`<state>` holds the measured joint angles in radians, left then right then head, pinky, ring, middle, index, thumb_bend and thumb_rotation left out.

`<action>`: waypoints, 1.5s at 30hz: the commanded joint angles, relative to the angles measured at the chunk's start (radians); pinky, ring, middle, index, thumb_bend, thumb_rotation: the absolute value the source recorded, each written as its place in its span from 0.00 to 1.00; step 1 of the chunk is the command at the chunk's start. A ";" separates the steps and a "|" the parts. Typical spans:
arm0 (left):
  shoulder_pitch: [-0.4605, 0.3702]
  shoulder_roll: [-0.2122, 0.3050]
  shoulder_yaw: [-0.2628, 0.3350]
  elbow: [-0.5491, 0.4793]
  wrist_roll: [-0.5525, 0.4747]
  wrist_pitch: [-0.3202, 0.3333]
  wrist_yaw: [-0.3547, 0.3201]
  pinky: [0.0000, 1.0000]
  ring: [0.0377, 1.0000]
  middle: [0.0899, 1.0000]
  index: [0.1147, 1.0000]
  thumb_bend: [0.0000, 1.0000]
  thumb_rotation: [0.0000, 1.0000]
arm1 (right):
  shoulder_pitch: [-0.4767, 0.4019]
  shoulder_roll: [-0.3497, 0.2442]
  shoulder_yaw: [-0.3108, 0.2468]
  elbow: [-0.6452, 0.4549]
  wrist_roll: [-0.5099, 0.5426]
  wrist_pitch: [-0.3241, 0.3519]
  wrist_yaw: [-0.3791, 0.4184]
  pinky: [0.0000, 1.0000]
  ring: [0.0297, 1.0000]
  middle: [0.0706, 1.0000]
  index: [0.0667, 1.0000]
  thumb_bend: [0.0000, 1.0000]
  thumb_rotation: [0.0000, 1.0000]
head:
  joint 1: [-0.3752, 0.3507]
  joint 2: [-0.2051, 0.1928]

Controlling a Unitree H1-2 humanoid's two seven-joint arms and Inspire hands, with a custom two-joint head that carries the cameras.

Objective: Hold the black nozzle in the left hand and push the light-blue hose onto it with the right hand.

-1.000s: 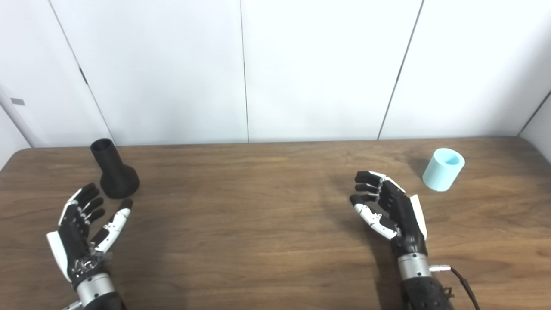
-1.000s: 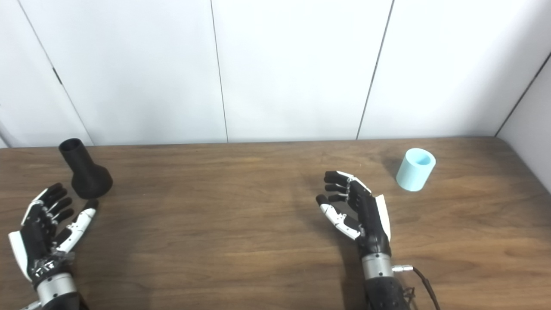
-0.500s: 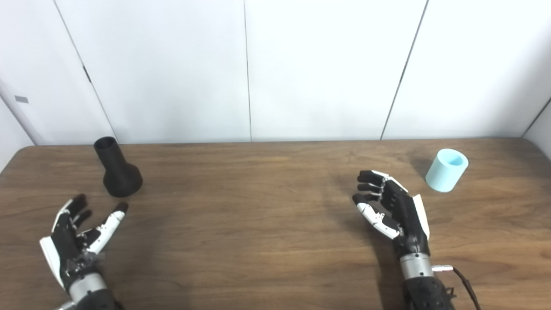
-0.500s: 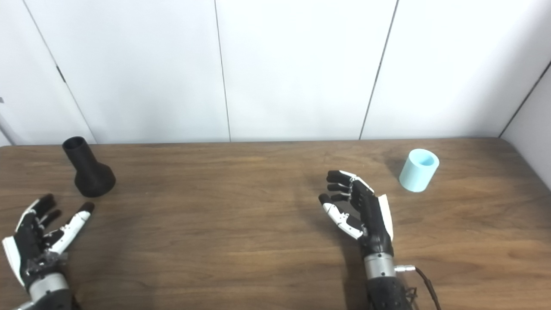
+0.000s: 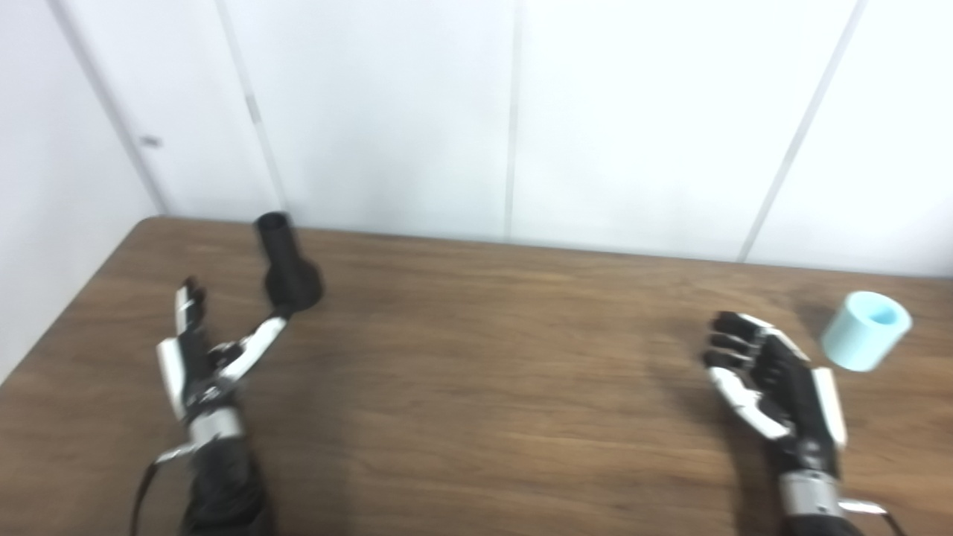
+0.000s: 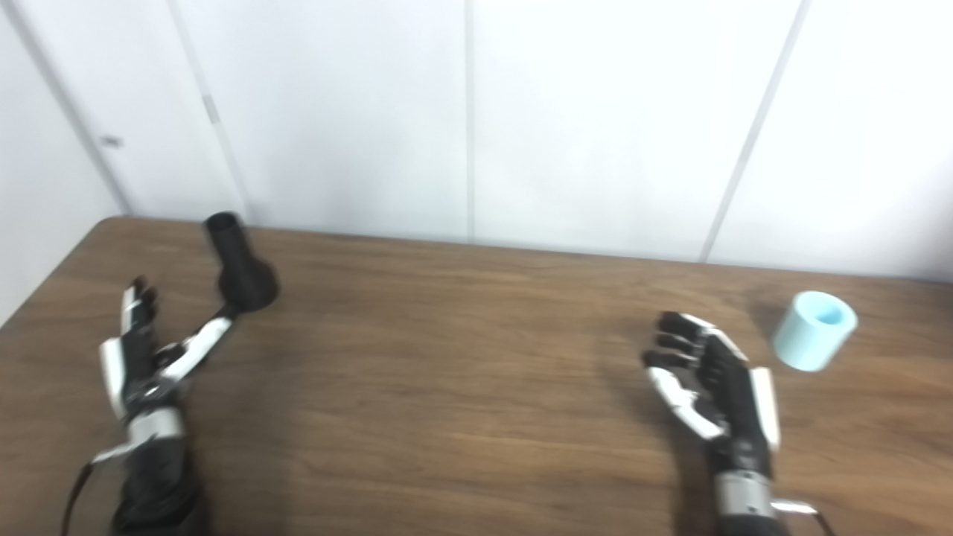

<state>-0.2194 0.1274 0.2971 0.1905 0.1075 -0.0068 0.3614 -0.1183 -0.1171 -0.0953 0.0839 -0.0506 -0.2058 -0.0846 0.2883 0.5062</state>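
The black nozzle [image 5: 287, 264] stands upright on its wide base at the back left of the wooden table [image 5: 476, 417]. My left hand [image 5: 199, 350] is open just in front of it, palm facing right, thumb tip close to the nozzle's base; touching or not is unclear in the blur. The light-blue hose [image 5: 866, 330], a short tube, stands upright on the table at the far right. My right hand [image 5: 770, 383] is open with fingers curled, left of and nearer than the hose, apart from it. Both hands hold nothing.
White wall panels [image 5: 514, 112] rise right behind the table's far edge. The table's left edge [image 5: 67, 298] runs close beside my left hand. A cable [image 6: 808, 510] leaves the right wrist.
The camera has swung left, shifting the whole scene to the right. My left hand has reached forward toward the nozzle's base. The right hand, nozzle and hose keep their places on the table.
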 commanded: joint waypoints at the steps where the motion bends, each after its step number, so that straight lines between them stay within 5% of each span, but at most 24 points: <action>1: 0.001 -0.015 -0.017 0.048 0.030 -0.006 0.026 0.97 1.00 0.98 1.00 0.97 0.30 | -0.005 -0.026 -0.017 0.015 0.009 -0.031 0.006 0.59 0.67 0.68 0.66 0.24 0.19 | 0.031 -0.003; 9: -0.027 -0.037 -0.049 0.097 0.074 -0.004 0.082 0.98 0.98 0.96 0.99 1.00 0.35 | -0.008 -0.046 -0.030 -0.032 0.070 0.026 0.045 0.61 0.70 0.71 0.69 0.17 0.03 | 0.185 -0.018; 11: -0.035 -0.044 -0.058 0.105 0.088 0.010 0.098 0.98 0.98 0.96 0.98 1.00 0.34 | -0.009 -0.056 -0.027 -0.038 0.069 0.014 0.056 0.60 0.70 0.71 0.68 0.15 0.09 | 0.222 -0.025; 15: -0.052 -0.054 -0.057 0.127 0.084 0.044 0.113 0.94 0.96 0.95 0.98 1.00 0.37 | -0.012 -0.055 -0.035 -0.052 0.051 0.030 0.041 0.53 0.65 0.65 0.62 0.24 0.41 | 0.256 -0.037; 21: -0.082 -0.036 -0.060 0.210 0.085 0.036 0.130 0.99 0.99 0.97 0.99 1.00 0.38 | -0.015 -0.062 -0.043 -0.044 0.050 0.052 0.039 0.47 0.60 0.61 0.58 0.36 0.53 | 0.286 -0.049; 45: -0.154 0.055 -0.131 0.338 0.114 0.079 0.112 1.00 0.96 0.91 0.93 1.00 0.40 | -0.009 -0.054 -0.042 -0.039 0.024 0.045 0.031 0.40 0.54 0.56 0.52 0.65 0.70 | 0.245 -0.064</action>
<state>-0.4085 0.1873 0.1776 0.4841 0.2161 0.0257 0.4964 -0.1053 -0.1614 -0.1273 0.0738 -0.0303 -0.1327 -0.0485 0.5323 0.4418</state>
